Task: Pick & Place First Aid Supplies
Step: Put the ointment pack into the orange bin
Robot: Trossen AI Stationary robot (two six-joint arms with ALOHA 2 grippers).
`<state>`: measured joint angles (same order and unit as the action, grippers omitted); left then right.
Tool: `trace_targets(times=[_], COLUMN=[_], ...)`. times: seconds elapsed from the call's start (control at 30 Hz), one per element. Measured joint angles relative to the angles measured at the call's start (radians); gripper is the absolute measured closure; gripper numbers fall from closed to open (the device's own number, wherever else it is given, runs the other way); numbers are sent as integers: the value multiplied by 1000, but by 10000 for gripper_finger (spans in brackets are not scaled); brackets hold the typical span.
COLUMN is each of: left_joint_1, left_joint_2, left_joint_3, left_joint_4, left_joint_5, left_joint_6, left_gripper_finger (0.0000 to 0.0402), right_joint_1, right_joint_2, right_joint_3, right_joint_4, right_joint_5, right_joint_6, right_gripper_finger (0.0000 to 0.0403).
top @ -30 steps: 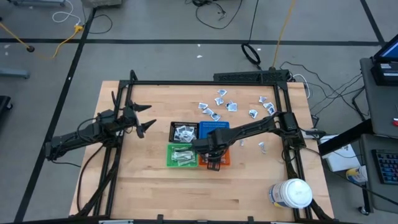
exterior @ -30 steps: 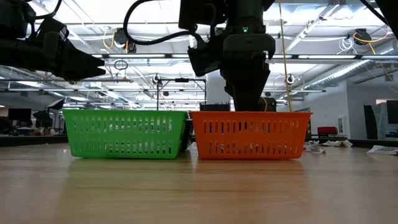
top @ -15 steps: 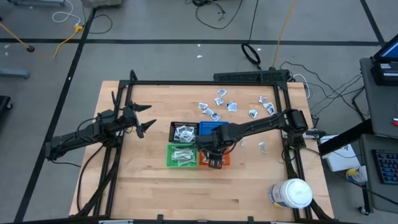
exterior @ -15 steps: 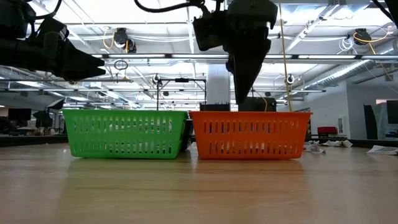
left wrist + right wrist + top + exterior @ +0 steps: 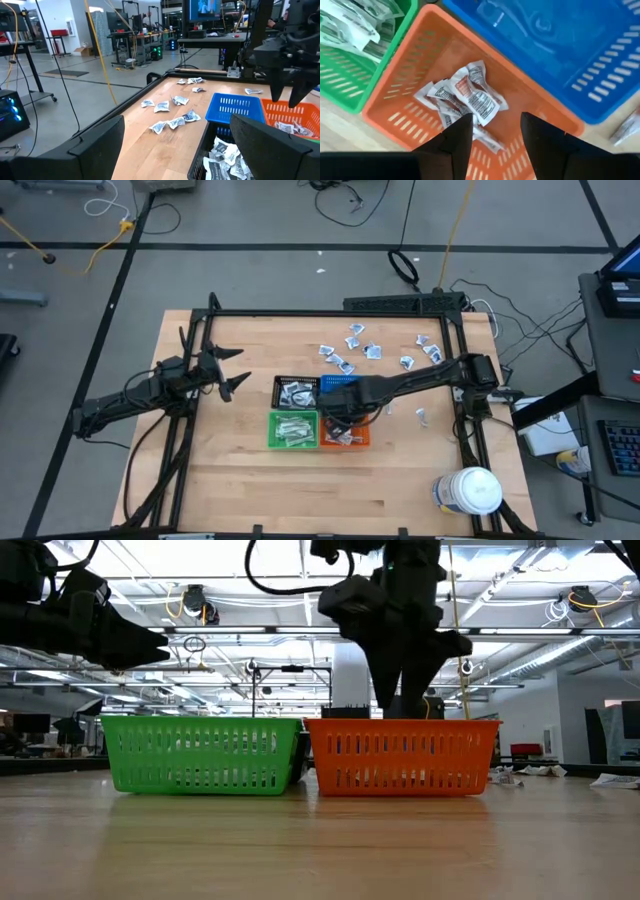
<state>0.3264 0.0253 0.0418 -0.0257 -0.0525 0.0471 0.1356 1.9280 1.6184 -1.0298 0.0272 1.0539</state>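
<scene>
Four small bins stand together mid-table: black (image 5: 295, 392), blue (image 5: 340, 384), green (image 5: 292, 430) and orange (image 5: 347, 437). Crumpled white packets (image 5: 465, 100) lie on the orange bin's floor, and other packets fill the green bin (image 5: 355, 25) and the black bin (image 5: 225, 155). Loose first aid supplies (image 5: 362, 347) lie flat on the wood toward the far right. My right gripper (image 5: 338, 418) hangs above the orange bin's far part, fingers pointing down, open, nothing between them (image 5: 496, 117). My left gripper (image 5: 238, 370) waits open at the table's left, level, well clear of the bins.
A large white jar (image 5: 470, 490) stands at the near right corner. Two stray packets lie right of the bins. A dark frame (image 5: 330, 312) runs along the table's edges. Bare wood lies in front of the bins (image 5: 320, 840).
My right gripper has risen out of the orange bin and drifted a little toward the far edge, rolling about its own pointing line as it went. The packets on the orange bin's floor now show where the gripper stood.
</scene>
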Motion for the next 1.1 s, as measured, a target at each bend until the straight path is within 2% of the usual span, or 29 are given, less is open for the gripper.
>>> trace_targets(times=[0.2,0.73,1.1], left_joint_1=[0,0,0], left_joint_2=[0,0,0], left_joint_3=[0,0,0], left_joint_4=[0,0,0], left_joint_5=[0,0,0], left_joint_6=[0,0,0], left_gripper_finger=[36,37,36], right_joint_1=[2,1,0], right_joint_2=[-88,-504,-715], right_joint_3=[-116,-605,-820], right_joint_4=[13,-8,-70], right_joint_5=[-1,-1,-2], right_joint_6=[71,256,358], right_gripper_finger=[243,243,243])
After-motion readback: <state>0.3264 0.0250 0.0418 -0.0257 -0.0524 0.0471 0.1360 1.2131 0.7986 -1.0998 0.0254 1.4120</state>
